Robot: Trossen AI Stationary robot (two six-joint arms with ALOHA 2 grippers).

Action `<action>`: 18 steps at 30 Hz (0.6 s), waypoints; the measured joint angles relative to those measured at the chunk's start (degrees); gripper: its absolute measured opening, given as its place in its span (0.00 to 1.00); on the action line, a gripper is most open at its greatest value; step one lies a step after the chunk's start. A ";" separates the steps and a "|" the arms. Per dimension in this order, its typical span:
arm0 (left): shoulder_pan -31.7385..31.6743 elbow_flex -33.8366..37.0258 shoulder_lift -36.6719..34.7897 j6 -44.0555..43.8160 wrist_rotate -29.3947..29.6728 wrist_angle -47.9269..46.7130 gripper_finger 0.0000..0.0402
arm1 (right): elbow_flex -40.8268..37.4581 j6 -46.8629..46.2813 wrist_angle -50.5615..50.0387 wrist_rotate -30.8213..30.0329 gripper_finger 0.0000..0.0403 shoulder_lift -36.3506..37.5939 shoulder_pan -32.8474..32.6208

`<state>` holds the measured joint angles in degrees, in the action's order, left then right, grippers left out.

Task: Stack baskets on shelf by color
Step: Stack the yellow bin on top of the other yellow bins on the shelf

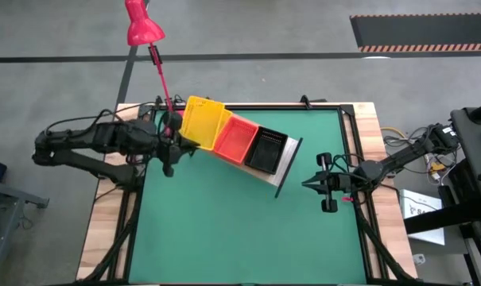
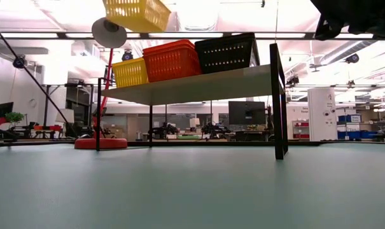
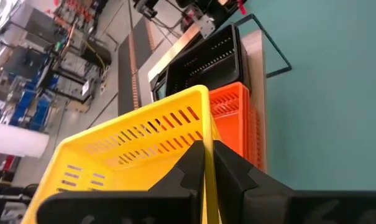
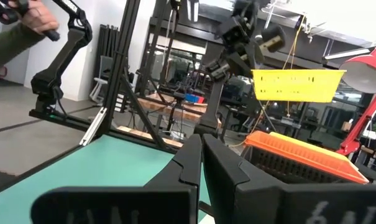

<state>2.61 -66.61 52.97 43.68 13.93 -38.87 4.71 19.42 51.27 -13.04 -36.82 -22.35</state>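
My left gripper is shut on a yellow basket and holds it in the air above the shelf's left end. The shelf is a light plank on a thin black frame. It carries a yellow basket, red-orange baskets and black baskets side by side. In the high view the held yellow basket covers the yellow one. My right gripper is shut and empty above the mat, right of the shelf's black end. My left gripper pinches one side wall of the yellow basket at its rim, one finger on each face of the wall. The fingers slant down from the table's left side. The basket is lifted clear above the shelf's yellow basket and tilted a little.
A red desk lamp stands at the table's far left, its base behind the shelf's left legs. The green mat lies open in front of the shelf. A person's hand shows in the room beyond the table.
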 joint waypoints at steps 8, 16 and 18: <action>-12.24 3.54 -1.42 6.83 -11.80 3.41 0.01 | 0.00 3.81 0.06 -0.31 0.02 0.02 0.00; -23.09 4.07 0.16 9.27 -24.01 4.26 0.01 | 0.00 7.32 0.49 -0.48 0.02 0.02 0.02; -25.51 4.19 0.65 9.47 -26.64 4.22 0.01 | 0.00 7.69 0.88 -0.48 0.02 0.02 0.02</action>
<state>-22.89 -62.42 53.63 53.15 -12.72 -34.65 4.71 27.11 52.15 -13.52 -36.80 -22.33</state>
